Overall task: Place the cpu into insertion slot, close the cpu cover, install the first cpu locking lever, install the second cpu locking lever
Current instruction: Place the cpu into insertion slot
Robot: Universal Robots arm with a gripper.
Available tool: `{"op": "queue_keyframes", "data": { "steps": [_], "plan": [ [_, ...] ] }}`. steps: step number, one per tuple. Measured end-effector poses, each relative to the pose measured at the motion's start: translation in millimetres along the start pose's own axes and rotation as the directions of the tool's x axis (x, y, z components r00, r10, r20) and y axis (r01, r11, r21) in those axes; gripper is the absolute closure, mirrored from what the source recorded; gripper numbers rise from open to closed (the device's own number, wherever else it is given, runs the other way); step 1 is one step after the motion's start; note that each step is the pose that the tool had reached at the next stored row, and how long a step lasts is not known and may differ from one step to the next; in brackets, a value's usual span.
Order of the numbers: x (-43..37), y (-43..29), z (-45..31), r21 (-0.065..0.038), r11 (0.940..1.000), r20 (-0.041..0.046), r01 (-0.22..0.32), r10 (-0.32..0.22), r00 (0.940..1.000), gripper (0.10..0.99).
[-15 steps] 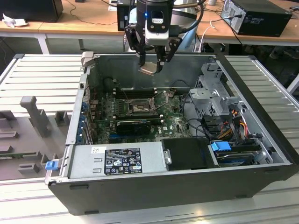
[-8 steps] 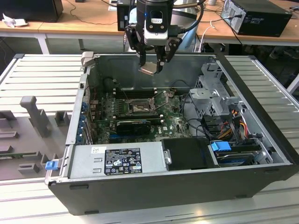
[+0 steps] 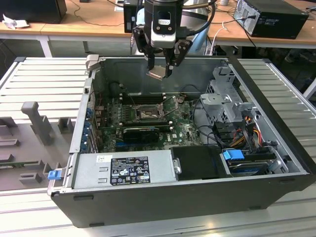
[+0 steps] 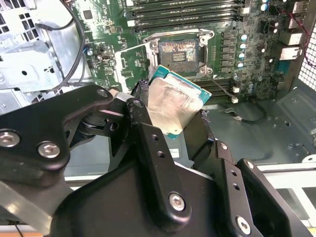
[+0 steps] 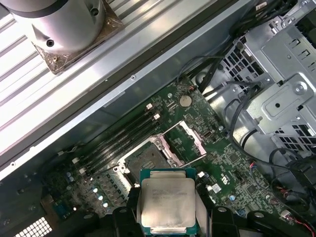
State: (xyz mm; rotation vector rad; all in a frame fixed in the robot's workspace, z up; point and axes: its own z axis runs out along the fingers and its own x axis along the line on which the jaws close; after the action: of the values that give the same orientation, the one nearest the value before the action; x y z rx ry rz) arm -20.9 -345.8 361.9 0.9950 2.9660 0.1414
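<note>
My gripper hangs above the open computer case, shut on the cpu, a flat square chip with a pale metallic face. In the second wrist view the cpu sits tilted between the black fingers. Below it on the green board lies the insertion slot, bare, with a dark centre. The cpu cover, a silvery frame, stands flipped open beside the slot. Thin wire levers stick up near it.
Long black memory slots run behind the insertion slot, and a black card lies in front of it. A grey power supply fills the case front. A metal drive cage with cables stands on the exterior view's right.
</note>
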Motion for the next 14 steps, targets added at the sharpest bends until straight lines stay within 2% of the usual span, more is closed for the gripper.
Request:
{"op": "queue_keyframes", "data": {
  "steps": [14],
  "plan": [
    [0.0,0.0,0.1,-0.001,0.9983,0.0052,-0.059,0.059,0.9983,0.561]
  ]
}}
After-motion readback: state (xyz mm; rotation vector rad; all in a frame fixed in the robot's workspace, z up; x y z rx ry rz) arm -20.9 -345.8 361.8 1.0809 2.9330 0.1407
